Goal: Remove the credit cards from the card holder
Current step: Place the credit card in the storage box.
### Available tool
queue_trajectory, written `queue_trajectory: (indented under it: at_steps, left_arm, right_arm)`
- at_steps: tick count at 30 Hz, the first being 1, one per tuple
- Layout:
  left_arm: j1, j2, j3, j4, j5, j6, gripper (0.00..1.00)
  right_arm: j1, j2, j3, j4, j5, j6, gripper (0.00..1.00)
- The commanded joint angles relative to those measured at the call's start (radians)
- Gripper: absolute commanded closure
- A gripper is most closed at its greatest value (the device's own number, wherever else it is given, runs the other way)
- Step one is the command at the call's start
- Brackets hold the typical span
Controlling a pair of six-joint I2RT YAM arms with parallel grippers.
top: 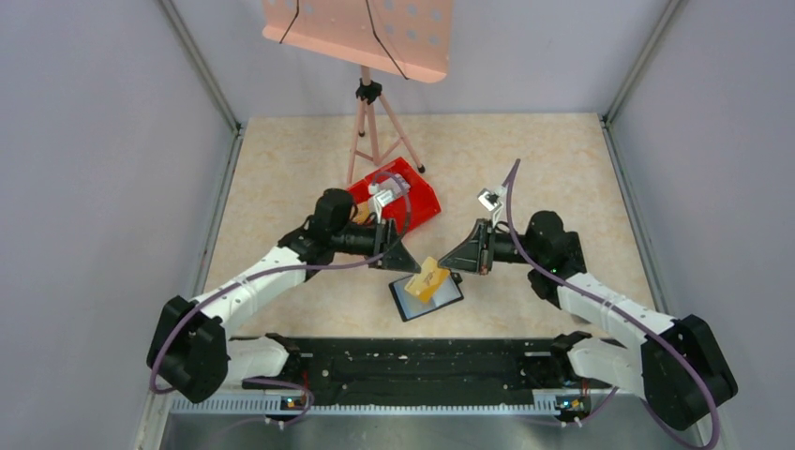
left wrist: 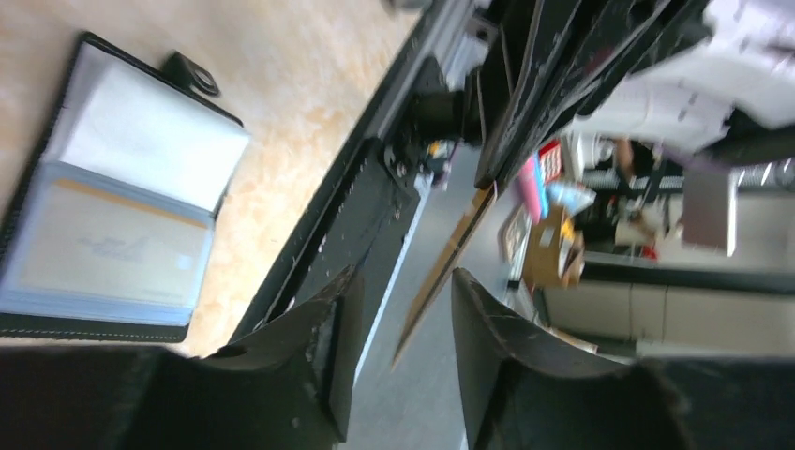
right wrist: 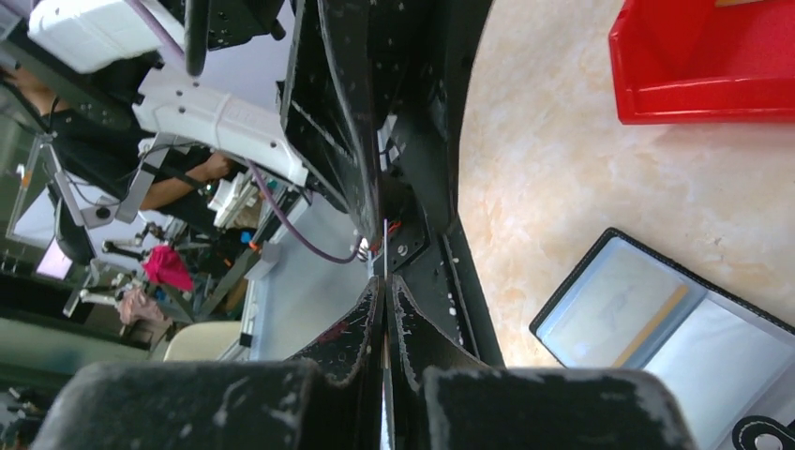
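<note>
The black card holder lies open on the table between the arms, its see-through pockets facing up. A pale card with an orange edge still sits in one pocket. A tan-gold credit card hangs high above the holder. My right gripper is shut on it, and its thin edge pokes out past the jaws. My left gripper is open, with the same card edge-on between its fingers, touching neither.
A red two-compartment bin stands behind the left arm. A pink tripod stand rises at the back. A black rail runs along the near table edge. Grey walls close in both sides.
</note>
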State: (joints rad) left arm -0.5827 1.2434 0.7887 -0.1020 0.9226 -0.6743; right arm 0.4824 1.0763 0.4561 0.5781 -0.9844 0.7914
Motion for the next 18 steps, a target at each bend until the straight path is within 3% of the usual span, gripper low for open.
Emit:
queue_trajectory:
  at_steps: [1, 12, 18]
  left_arm:
    - [0.090, -0.098, -0.051, 0.144, -0.030, -0.101, 0.50]
    - [0.118, -0.186, -0.202, 0.371, -0.094, -0.233, 0.39]
    - [0.110, -0.167, -0.236, 0.494, -0.112, -0.293, 0.39]
  right_arm:
    - [0.004, -0.028, -0.036, 0.145, 0.113, 0.109, 1.00]
    - [0.000, -0.069, -0.163, 0.368, 0.387, 0.341, 1.00]
    - [0.001, -0.049, -0.185, 0.449, 0.455, 0.418, 1.00]
